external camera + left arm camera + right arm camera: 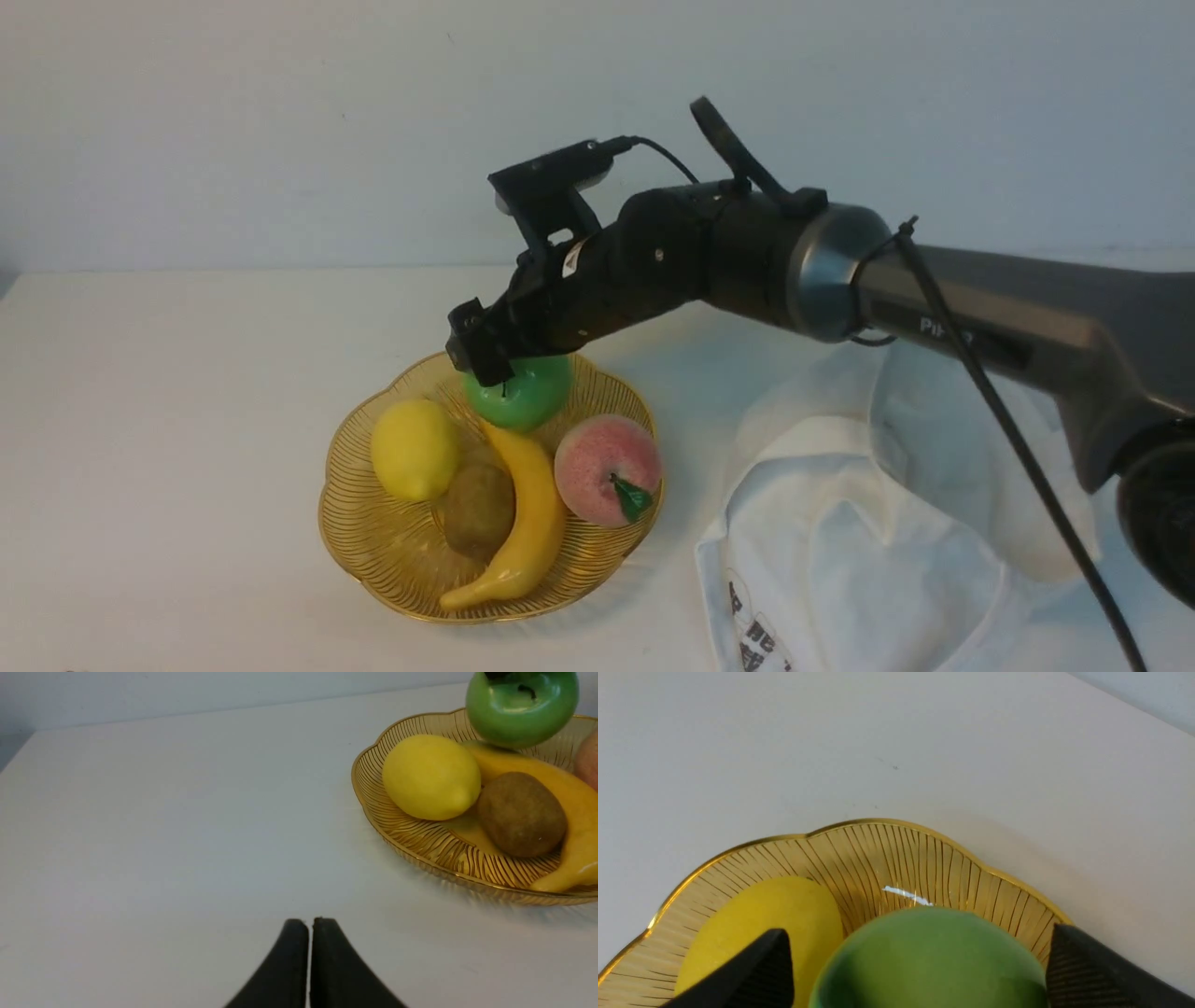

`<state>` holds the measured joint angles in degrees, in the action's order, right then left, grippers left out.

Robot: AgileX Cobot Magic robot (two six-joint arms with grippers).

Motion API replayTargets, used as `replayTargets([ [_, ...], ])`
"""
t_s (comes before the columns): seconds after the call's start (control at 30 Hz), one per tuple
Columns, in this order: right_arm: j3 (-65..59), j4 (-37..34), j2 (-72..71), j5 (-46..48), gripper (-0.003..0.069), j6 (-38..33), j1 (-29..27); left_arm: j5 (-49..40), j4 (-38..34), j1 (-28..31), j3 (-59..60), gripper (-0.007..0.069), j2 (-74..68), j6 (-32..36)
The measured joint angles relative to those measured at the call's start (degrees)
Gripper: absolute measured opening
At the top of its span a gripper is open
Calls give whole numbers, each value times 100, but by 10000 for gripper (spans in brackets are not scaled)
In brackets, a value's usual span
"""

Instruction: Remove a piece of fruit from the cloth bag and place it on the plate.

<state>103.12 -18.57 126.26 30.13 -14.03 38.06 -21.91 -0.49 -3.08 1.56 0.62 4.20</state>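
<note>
The green apple [527,392] sits at the back of the amber scalloped plate [373,551], resting against the banana's far end. My right gripper [481,350] reaches over it from the right. In the right wrist view the right gripper [917,931] stands open, one finger on each side of the apple [929,961]. There is a clear gap between the apple and the finger on the lemon's side. The white cloth bag [840,551] lies crumpled to the right of the plate, under the right arm. My left gripper [310,919] is shut and empty, low over bare table left of the plate [420,849].
The plate also holds a yellow lemon [414,450], a brown kiwi [478,509], a banana [523,523] and a pink-red peach [607,469]. Dark printed characters [756,635] mark the bag's near corner. A pale wall rises behind the white table.
</note>
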Motion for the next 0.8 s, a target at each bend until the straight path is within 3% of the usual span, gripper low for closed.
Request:
replayTargets([
  [0.13,91,12,0,207,691,0,0,0,0,0,0,-8,0,0],
  [0.33,959,592,-105,1735,647,0,0,0,7,0,0,-8,0,0],
  [0.43,1641,990,-269,2815,543,0,0,0,49,0,0,-8,0,0],
  [0.57,2576,1339,-425,3957,323,12,0,0,49,0,0,-8,0,0],
  [0.7,3234,1643,-736,4157,76,295,0,0,49,0,0,-8,0,0],
  [0.8,3247,1889,-1211,4244,1,483,0,0,49,0,0,-8,0,0],
])
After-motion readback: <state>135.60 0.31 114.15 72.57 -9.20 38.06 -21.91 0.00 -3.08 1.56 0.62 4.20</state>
